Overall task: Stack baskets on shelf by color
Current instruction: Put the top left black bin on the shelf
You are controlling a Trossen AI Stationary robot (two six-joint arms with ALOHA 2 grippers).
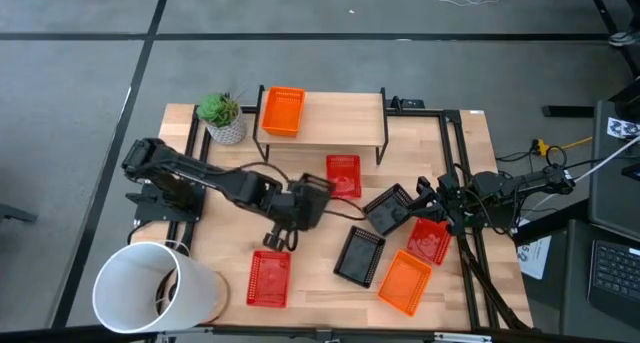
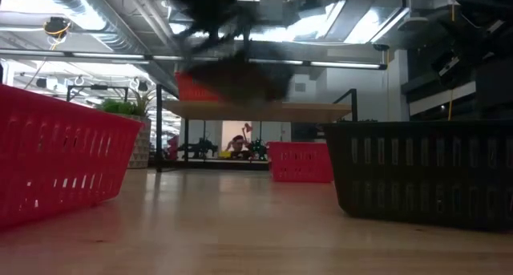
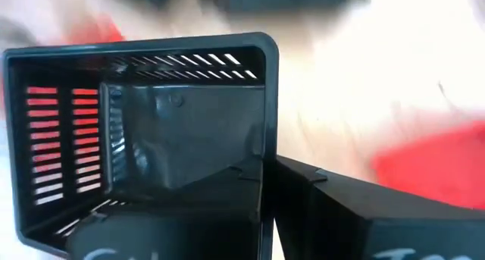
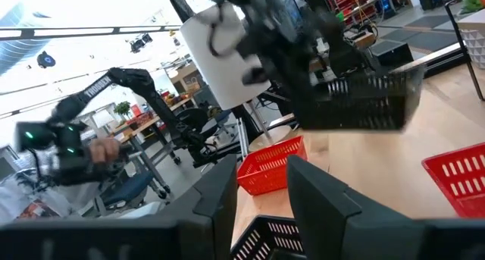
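Observation:
My left gripper is over the middle of the table, shut on a black basket that it carries in the air. My right gripper sits at the right, open at a second black basket on the table. An orange basket stands on the shelf. On the tabletop lie a red basket in front of the shelf, a third black basket, a red basket, an orange basket and a red basket. My left gripper pinches one side wall of the black basket near a corner, one finger inside the basket and one finger outside. The basket is lifted clear of the table, with its open side turned toward the wrist. My right gripper points level toward the table's left. A piece of the second black basket's mesh wall shows between its fingers. That basket rests on the table.
A large white bucket lies at the near left corner. A potted plant stands left of the shelf. Bare shelf board lies right of the orange basket. Cables run off the table's right side. In the low view a red basket and a black basket stand close.

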